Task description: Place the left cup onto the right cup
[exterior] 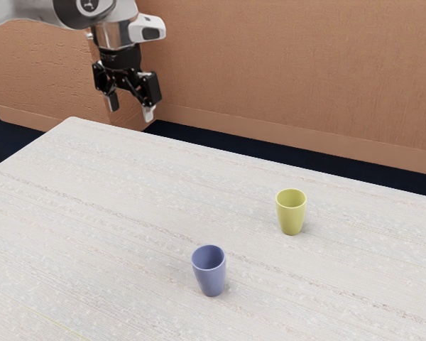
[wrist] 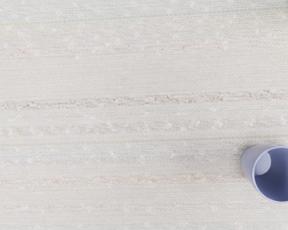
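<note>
Pale, wood-grained worktop [exterior: 92,213] ran across the scene, bare apart from two cups. Nearest the camera, toward the exterior view's left of the pair, stood the purple cup [exterior: 209,270], upright with its mouth open to the ceiling. This was the one to be lifted. It looked like a small, thin-walled tumbler that tapered toward its base, and was probably light and rigid, with a smooth and possibly slippery skin. Because of the taper, a squeeze low on the body might have let it slide down and out. A hold across the upper wall just under the rim, or one finger inside and one outside the lip, seemed safer. Being light, it could also have tipped if one finger had nudged it first.

Farther back and to the exterior view's right stood the yellow-green cup [exterior: 291,211], also upright and well apart from the purple one. It had the same tapered shape, so the purple cup would likely nest into its mouth rather than rest on top.

Farthest off, high above the worktop's far left edge, hung the end effector [exterior: 130,108], its fingers spread with nothing between them and a long way from either cup. Behind it rose a brown wall [exterior: 305,71].
</note>
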You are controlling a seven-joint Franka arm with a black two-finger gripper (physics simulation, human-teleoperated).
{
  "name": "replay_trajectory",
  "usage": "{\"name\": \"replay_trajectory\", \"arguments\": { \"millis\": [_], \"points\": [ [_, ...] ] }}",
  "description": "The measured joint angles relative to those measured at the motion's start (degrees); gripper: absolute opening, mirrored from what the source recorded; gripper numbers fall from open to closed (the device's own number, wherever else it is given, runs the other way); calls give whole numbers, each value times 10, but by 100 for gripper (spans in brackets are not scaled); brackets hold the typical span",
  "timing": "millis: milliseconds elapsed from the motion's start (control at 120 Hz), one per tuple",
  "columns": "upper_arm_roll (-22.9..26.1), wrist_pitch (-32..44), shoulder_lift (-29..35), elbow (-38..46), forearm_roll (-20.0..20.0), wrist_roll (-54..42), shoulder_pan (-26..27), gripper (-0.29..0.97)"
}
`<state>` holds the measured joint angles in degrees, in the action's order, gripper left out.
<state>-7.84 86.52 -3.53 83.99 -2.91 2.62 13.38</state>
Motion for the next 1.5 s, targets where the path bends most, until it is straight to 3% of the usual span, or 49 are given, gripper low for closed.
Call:
{"name": "replay_trajectory", "arguments": {
  "millis": [358, 1100, 1500],
  "points": [
    [8, 11, 0, 43, 1, 1, 1, 68],
    [17, 113, -12, 152, 0, 0, 3, 68],
    [33, 144, -28, 159, 2, 3, 3, 68]
  ]
}}
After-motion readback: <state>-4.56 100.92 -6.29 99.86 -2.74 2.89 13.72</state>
